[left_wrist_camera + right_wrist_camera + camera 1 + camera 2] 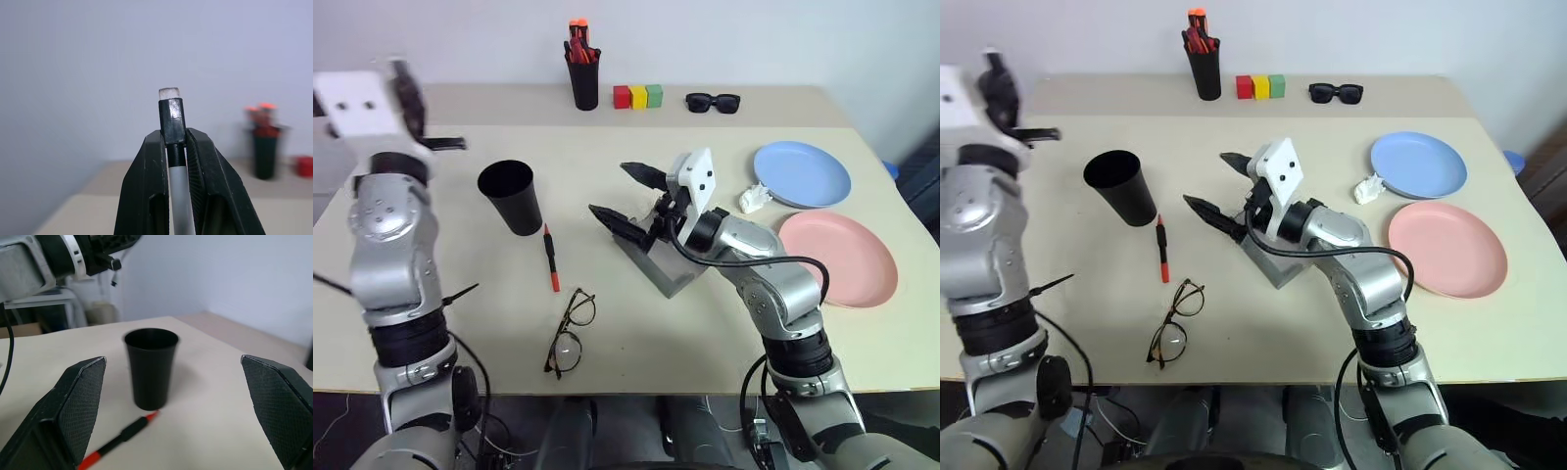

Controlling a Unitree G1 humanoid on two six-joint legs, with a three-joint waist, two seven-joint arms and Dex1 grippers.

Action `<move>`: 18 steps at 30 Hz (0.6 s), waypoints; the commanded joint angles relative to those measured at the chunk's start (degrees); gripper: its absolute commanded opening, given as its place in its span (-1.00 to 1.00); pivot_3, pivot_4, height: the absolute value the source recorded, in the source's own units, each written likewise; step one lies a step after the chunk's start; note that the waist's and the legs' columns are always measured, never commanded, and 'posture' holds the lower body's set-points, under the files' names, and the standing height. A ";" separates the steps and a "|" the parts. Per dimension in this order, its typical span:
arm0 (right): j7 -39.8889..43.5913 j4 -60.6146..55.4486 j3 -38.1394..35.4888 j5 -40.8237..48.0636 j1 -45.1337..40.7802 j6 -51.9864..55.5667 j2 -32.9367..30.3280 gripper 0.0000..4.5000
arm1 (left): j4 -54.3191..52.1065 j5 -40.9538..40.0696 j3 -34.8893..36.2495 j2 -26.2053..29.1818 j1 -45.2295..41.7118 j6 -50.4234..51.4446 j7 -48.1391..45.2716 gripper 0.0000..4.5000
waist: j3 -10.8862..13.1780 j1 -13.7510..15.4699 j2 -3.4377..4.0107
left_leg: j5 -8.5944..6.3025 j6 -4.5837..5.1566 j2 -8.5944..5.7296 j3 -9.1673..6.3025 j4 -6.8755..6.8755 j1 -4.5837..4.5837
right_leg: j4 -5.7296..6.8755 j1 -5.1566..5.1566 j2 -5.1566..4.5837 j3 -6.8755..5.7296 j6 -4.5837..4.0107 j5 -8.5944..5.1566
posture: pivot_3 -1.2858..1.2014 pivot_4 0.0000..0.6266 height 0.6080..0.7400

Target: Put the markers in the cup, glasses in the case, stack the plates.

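A: Starting at the far left of the head view, our left gripper (411, 93) is raised off the counter (724, 333), jaws clenched on the white-bodied marker (174, 161). The wrist view shows its black cap poking out above the fingertips. We judge it light, stiff and smooth, so a pinch across the barrel near the middle should do, though it could swivel if we squeeze off-centre.

B: Next, left of centre, we have the black cup (512, 196), upright and open-mouthed. It looks light and tapered, so we'd guess a careless drop on the rim could tip it. The red marker (550, 258) lies just beside its base, pointing toward the lower edge.

A: That makes two markers: one in our grip, one flat on the counter. Below the red one, at lower centre, sit the tortoiseshell glasses (570, 333), one pair. Thin frame, clear lenses: fragile, we think. We'd take them at the bridge or a temple, never on the glass.

B: At centre, our right gripper (625, 199) hovers with jaws spread wide, grasping nothing. The grey case (661, 266) is under that wrist, partly hidden. One case, probably soft-walled and easy to squash.

A: On the right, two plates: the blue plate (803, 173) above and the pink plate (840, 258) below, near each other. Rigid, likely slippery and breakable. We'd grip one at the rim.
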 commanded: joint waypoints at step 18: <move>-1.62 -1.77 -0.07 -1.22 0.86 -2.81 0.27 1.00 | 9.11 4.41 -2.97 -4.49 4.87 -15.37 2.27 -0.97 | 0.01 -1.42 0.01 | 0.01 0.01 0.05 -0.01 0.02 0.01 | 0.13 -0.05 0.04 0.00 0.03 0.02 | 0.03 -0.52 1.00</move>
